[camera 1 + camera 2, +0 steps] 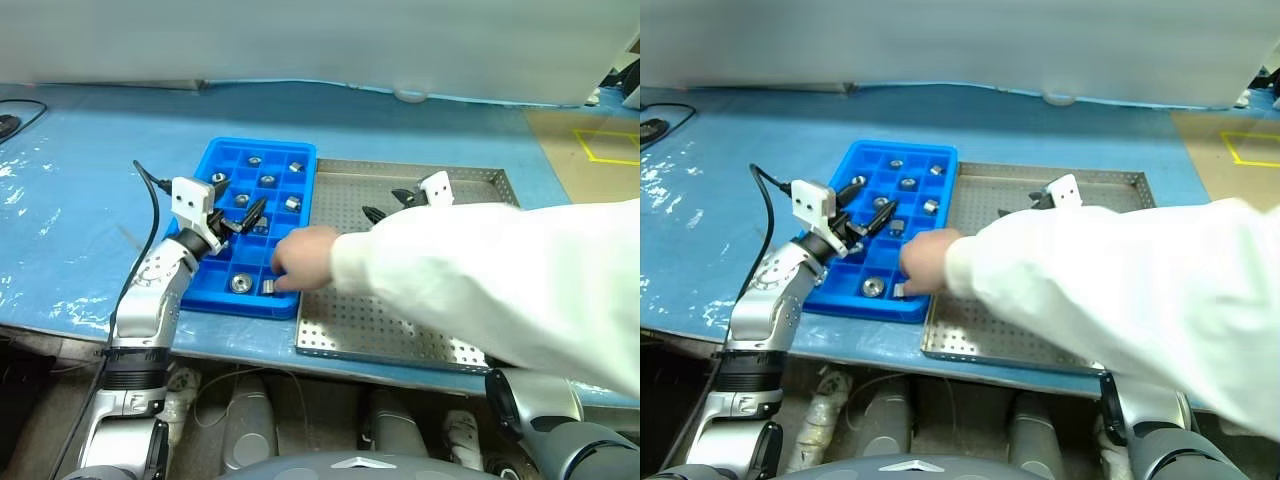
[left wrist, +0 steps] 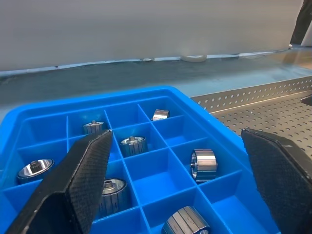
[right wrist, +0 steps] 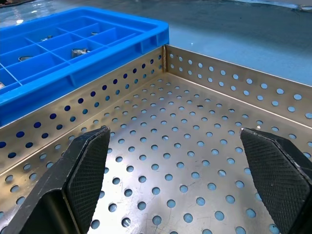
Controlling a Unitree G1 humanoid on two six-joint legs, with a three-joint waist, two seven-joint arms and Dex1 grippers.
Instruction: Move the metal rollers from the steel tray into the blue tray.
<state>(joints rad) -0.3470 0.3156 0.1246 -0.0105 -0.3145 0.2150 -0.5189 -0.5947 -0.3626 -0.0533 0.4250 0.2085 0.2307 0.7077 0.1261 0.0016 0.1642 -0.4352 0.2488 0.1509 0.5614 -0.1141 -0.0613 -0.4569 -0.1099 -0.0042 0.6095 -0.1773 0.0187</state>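
The blue tray (image 1: 225,152) lies left of the steel tray (image 1: 345,200), their sides touching. Several metal rollers (image 2: 203,163) sit in the blue tray's compartments, one per cell. My left gripper (image 1: 248,215) hovers open over the blue tray's middle, nothing between its fingers. Over the steel tray's far part my right gripper (image 1: 388,204) stands open and empty; the perforated floor (image 3: 185,161) below it is bare. A person's hand (image 1: 300,260) rests at the blue tray's near right corner, next to a roller (image 1: 268,286).
The person's white sleeve (image 1: 480,270) crosses the steel tray from the right and hides much of its floor. A black cable (image 1: 152,195) runs along my left arm. The pale blue table sheet (image 1: 80,220) spreads to the left and behind.
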